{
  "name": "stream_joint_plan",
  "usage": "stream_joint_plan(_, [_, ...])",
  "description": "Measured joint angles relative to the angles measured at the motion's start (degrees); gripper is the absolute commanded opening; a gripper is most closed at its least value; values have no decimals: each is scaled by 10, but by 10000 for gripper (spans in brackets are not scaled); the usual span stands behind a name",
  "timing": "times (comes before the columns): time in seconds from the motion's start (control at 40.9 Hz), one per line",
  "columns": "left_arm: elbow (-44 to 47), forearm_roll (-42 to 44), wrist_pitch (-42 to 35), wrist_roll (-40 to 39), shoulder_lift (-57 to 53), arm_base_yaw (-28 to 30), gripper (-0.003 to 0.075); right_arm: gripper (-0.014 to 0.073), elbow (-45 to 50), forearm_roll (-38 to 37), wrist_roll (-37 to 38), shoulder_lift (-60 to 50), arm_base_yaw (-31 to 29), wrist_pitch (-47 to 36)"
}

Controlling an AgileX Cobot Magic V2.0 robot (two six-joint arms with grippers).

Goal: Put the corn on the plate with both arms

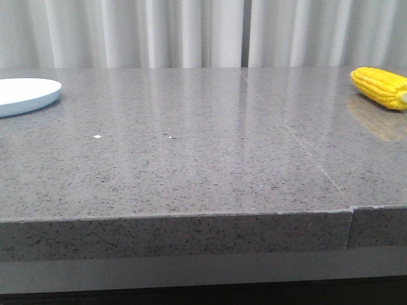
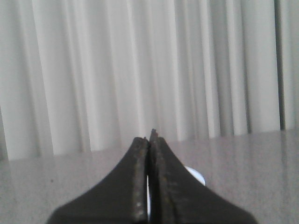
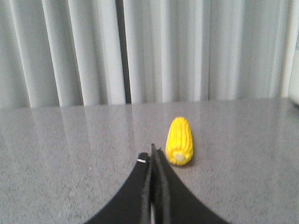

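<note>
- My left gripper (image 2: 149, 135) has its two dark fingers pressed flat together, with nothing between them.
- My right gripper (image 3: 152, 151) is closed the same way, fingertips meeting in a thin seam, and it holds nothing.
- The corn (image 3: 180, 140) lies on its side on the grey speckled table (image 3: 70, 154), well ahead of and far below my right fingertips and slightly off to one side, not touching them. Its pale cut end faces my right gripper and its rounded tip points away toward the white curtain (image 3: 163, 46).
- In the front view the corn (image 1: 381, 88) sits at the far right of the table (image 1: 191, 165), partly cut by the frame edge, with a yellow reflection on the glossy surface below it.
- The plate (image 1: 25, 94) rests at the far left of the table, well apart from the corn, and is bare.
- From my left wrist, only a small pale sliver of the plate (image 2: 195, 175) shows just beyond my closed left fingers; the rest is hidden behind them.
- Neither of my arms appears in the front view.
</note>
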Motion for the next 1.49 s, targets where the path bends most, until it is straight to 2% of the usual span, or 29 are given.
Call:
stream_joint_plan(0.196, [-132, 0, 84, 0, 35, 0, -20, -119, -118, -19, 0, 41, 0, 81])
stream_joint_plan(0.416, [-253, 0, 220, 0, 150, 0, -20, -119, -222, -23, 0, 151, 0, 183])
stream_joint_plan(0.611, [-260, 0, 257, 0, 222, 0, -20, -119, -237, -23, 0, 233, 0, 232])
stream_joint_plan(0.954, [-260, 0, 274, 0, 291, 0, -19, -113, -237, -23, 0, 319, 0, 236])
stream_joint_plan(1.003, [-260, 0, 275, 0, 295, 0, -9, -81, -237, -25, 0, 327, 0, 236])
stream_joint_plan(1.051, [-260, -1, 277, 0, 300, 0, 31, -9, -237, -30, 0, 332, 0, 236])
stream_joint_plan(1.076, [-260, -1, 278, 0, 301, 0, 71, 31, -237, -34, 0, 334, 0, 237])
stream_joint_plan(1.125, [-260, -2, 281, 0, 305, 0, 166, 169, -237, -39, 0, 338, 0, 238])
stream_joint_plan(1.198, [-260, -2, 289, 0, 309, 0, 352, 375, -237, -44, 0, 342, 0, 240])
stream_joint_plan(1.272, [-260, -2, 294, 0, 316, 0, 488, 500, -237, -48, 0, 346, 0, 240])
stream_joint_plan(1.345, [-260, -2, 295, 0, 320, 0, 555, 558, -237, -48, 0, 346, 0, 240])
stream_joint_plan(1.492, [-264, -2, 314, 0, 343, 0, 554, 562, -237, -49, 0, 346, 0, 240])
